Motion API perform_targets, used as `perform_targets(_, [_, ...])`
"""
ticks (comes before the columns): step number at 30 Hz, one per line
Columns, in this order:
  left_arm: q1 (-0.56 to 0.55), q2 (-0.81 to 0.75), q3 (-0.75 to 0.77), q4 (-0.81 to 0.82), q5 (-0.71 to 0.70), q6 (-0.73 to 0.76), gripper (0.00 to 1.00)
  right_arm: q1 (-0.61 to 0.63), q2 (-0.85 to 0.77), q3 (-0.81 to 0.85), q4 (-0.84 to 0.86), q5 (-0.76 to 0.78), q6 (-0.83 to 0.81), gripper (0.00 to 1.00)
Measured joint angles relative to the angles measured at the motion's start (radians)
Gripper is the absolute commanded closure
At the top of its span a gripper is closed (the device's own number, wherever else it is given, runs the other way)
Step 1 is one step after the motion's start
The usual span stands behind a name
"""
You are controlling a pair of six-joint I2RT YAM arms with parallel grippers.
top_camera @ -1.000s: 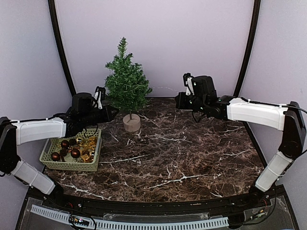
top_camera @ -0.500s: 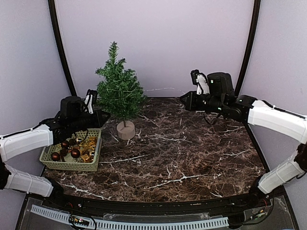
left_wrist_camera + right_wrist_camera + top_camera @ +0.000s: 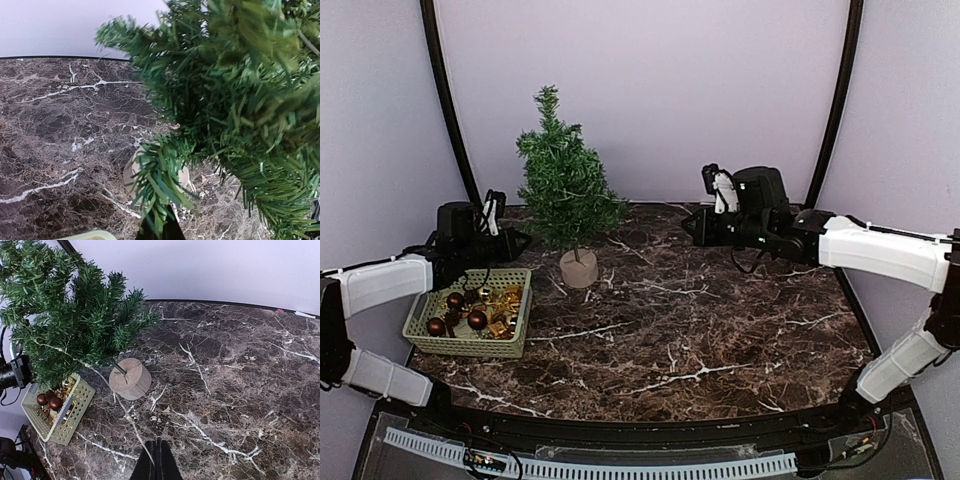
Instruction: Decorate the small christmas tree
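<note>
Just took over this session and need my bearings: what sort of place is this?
Probably a robot test booth, not a home: plain lilac walls and black frame poles enclose a marble-patterned tabletop holding the small christmas tree and a basket of ornaments.

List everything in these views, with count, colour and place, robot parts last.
small christmas tree: one, dark green, back left of the table, leaning slightly
stump base: one, pale wood, under the tree
thin strand: one, pale, stretched in the air from the tree's branches to the right end effector
basket: one, pale green, near left of the table
baubles: at least three, dark red, in the basket
gold ornaments: a small heap, count unclear, in the basket
table: one, dark brown marble with white veins
left end effector: one, black, closed at a low branch tip of the tree
right end effector: one, black, closed, holding the thin strand, above the table right of the tree
</note>
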Motion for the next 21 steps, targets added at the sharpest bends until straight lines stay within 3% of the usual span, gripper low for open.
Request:
perform_targets(9, [0.052, 0.167, 0.093, 0.085, 0.072, 0.051, 1.00, 0.000, 0.115, 0.072, 0.047, 0.061, -0.005, 1.00])
perform_targets(21, [0.058, 0.336, 0.242, 0.130, 0.150, 0.134, 1.00, 0.005, 0.090, 0.184, 0.035, 0.097, -0.101, 1.00])
